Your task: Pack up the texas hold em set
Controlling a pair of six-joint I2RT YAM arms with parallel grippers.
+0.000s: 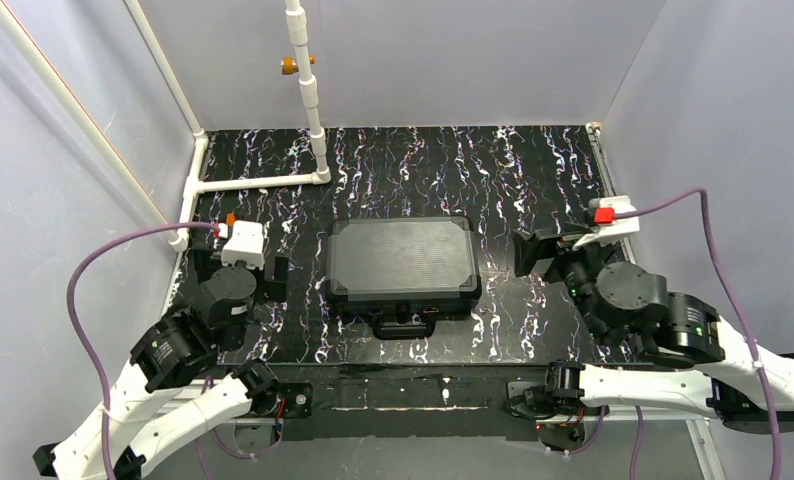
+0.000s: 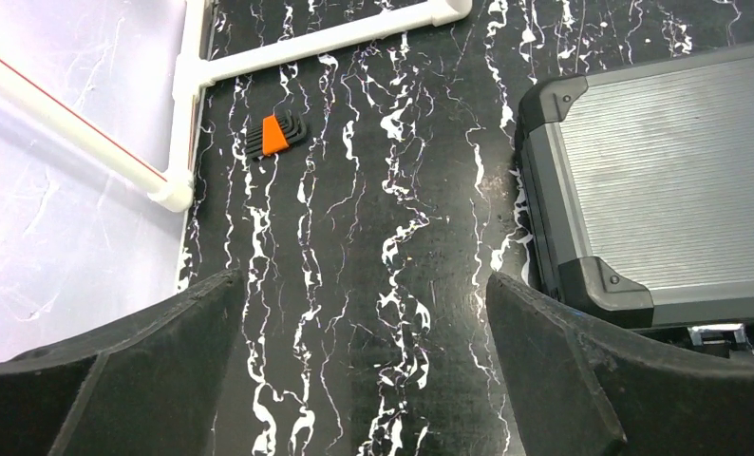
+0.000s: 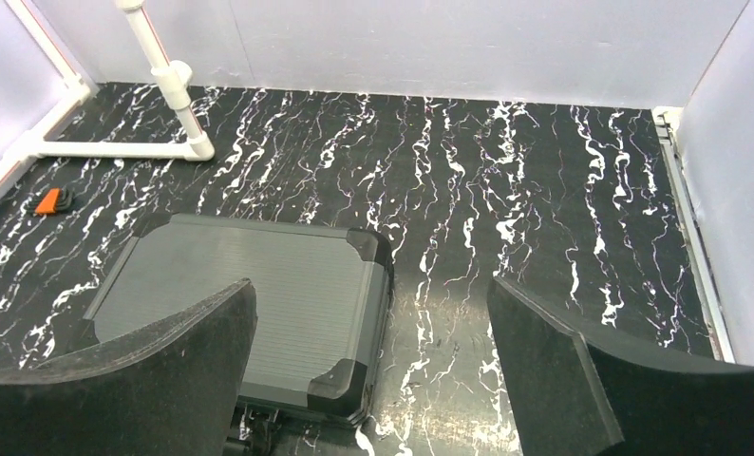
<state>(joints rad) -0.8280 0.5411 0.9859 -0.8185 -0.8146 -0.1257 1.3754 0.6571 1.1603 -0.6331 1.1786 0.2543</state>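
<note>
Top external | case [image 1: 403, 265] closed, lying flat | left fingers [image 2: 117, 380] spread, empty | right fingers [image 3: 592, 380] spread, empty

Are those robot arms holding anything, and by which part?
Nothing. The left end effector and right end effector are open and empty, beside the closed grey case with black edges.

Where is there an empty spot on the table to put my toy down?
The widest bare patch lies between the case and the right wall, and another runs behind the case to the back wall. The left side is tighter: white pipes, a small orange item and the left claw crowd it.
</note>
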